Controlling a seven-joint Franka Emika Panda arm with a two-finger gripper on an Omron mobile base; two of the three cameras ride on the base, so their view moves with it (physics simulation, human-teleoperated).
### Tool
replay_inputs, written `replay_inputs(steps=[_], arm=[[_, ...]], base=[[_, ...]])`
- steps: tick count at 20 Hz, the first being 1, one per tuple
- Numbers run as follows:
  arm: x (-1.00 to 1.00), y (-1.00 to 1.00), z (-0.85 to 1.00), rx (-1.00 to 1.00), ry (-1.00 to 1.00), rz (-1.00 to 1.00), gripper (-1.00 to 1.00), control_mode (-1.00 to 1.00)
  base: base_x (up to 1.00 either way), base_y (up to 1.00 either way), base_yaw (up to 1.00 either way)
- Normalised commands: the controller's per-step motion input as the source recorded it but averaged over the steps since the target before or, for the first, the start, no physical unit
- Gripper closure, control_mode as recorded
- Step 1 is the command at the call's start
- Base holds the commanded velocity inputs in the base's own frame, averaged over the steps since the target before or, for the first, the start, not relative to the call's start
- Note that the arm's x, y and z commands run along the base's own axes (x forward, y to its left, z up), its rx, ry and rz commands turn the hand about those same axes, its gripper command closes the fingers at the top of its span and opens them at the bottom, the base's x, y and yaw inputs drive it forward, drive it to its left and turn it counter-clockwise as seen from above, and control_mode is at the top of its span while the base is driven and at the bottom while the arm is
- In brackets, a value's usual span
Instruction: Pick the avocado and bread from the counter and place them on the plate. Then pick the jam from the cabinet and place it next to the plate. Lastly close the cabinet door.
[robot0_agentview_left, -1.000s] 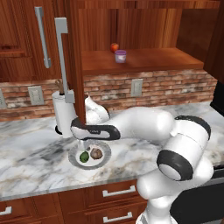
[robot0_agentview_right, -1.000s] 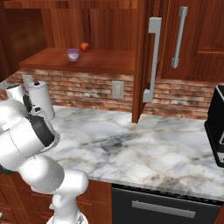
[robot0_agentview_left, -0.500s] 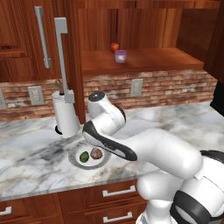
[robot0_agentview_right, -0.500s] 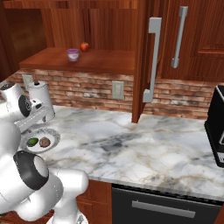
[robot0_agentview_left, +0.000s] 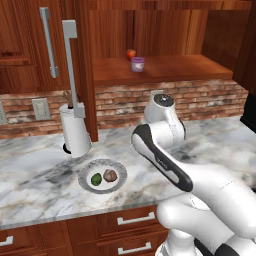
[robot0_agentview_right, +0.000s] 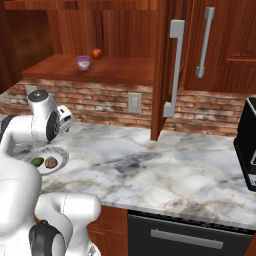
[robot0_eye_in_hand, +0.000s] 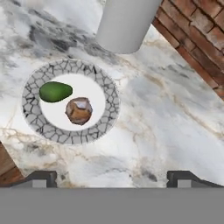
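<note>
The avocado (robot0_eye_in_hand: 55, 91) and the bread (robot0_eye_in_hand: 79, 110) lie side by side on the plate (robot0_eye_in_hand: 40, 126), ahead of the released, empty claw (robot0_eye_in_hand: 111, 177) above the marble worktop (robot0_eye_in_hand: 166, 127). Beyond the plate stands a white canister (robot0_eye_in_hand: 124, 24). The jam (robot0_agentview_left: 137, 64) sits on the cabinet (robot0_agentview_left: 165, 67) shelf beside a red-orange fruit (robot0_agentview_left: 130, 54), cabinet door (robot0_agentview_left: 84, 70) open.

The counter (robot0_agentview_left: 45, 185) is polished-looking marble, white-grey with dark and tan veins, backed by rough red brick (robot0_agentview_left: 200, 97). The cabinet (robot0_agentview_left: 165, 70) and cabinet door (robot0_agentview_left: 85, 65) are reddish-brown wood with a grey metal bar handle (robot0_agentview_left: 70, 65). The plate (robot0_eye_in_hand: 37, 120) has a smooth white centre and a crackled grey rim.
</note>
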Motion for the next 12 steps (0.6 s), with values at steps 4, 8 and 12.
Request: replay_inputs(steps=[4,8,12], arm=[[0.00,-0.19,1.00,0.11,-0.02,0.00,-1.00,-1.00],[0.00,-0.01,1.00,0.06,0.00,-0.03,-1.00,-1.00],[0.00,0.00,0.98,0.04,0.00,-0.09,-1.00,-1.00]], base=[[0.00,0.00,0.00],[0.00,0.00,0.00],[0.00,0.00,0.00]])
